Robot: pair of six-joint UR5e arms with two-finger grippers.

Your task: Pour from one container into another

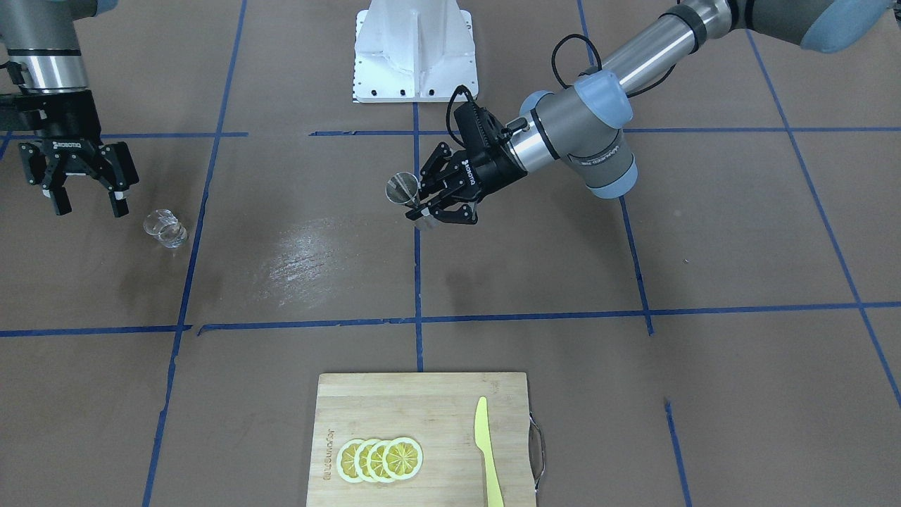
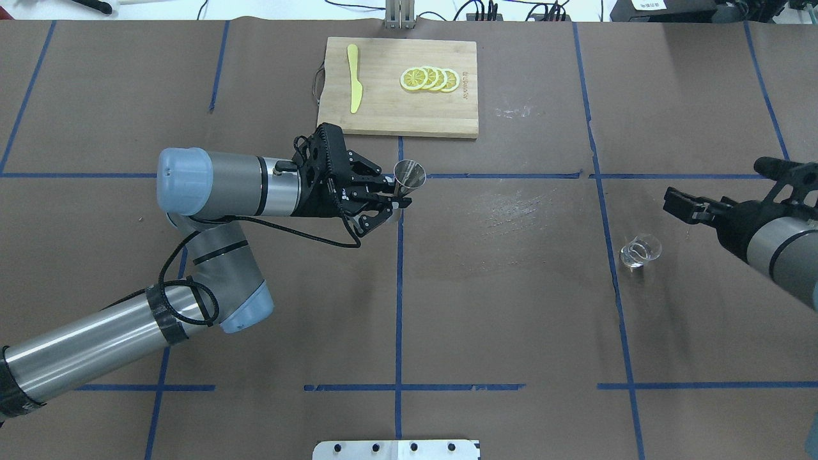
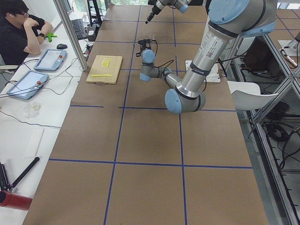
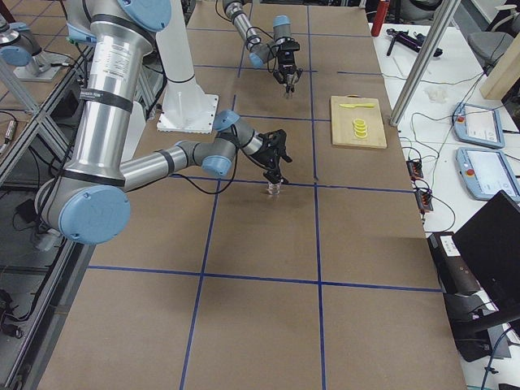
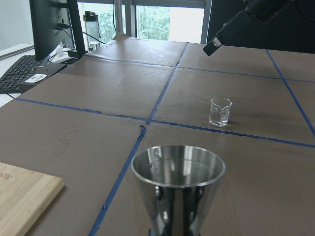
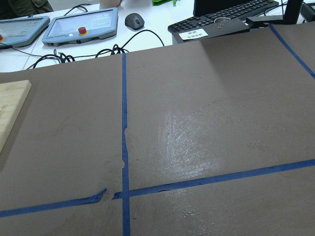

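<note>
The left arm [image 2: 223,185] is reaching in low over the table [image 2: 511,306], its wrist lying level. The left gripper [image 2: 385,195] is pinching the jigger [image 2: 409,175] side-on at its narrow waist, fingers pressing against the steel. The jigger is sitting mouth up in that grip, over a blue tape [image 2: 399,268] crossing near the board [image 2: 383,118]. The right arm [image 1: 42,63] is hanging down at the table's other end, and the right gripper [image 1: 86,204] is pointing downward with fingers spread wide, gripping nothing. The cup [image 1: 166,229] is standing upright on the table just beside those fingers, apart from them and well away from the jigger.
</note>
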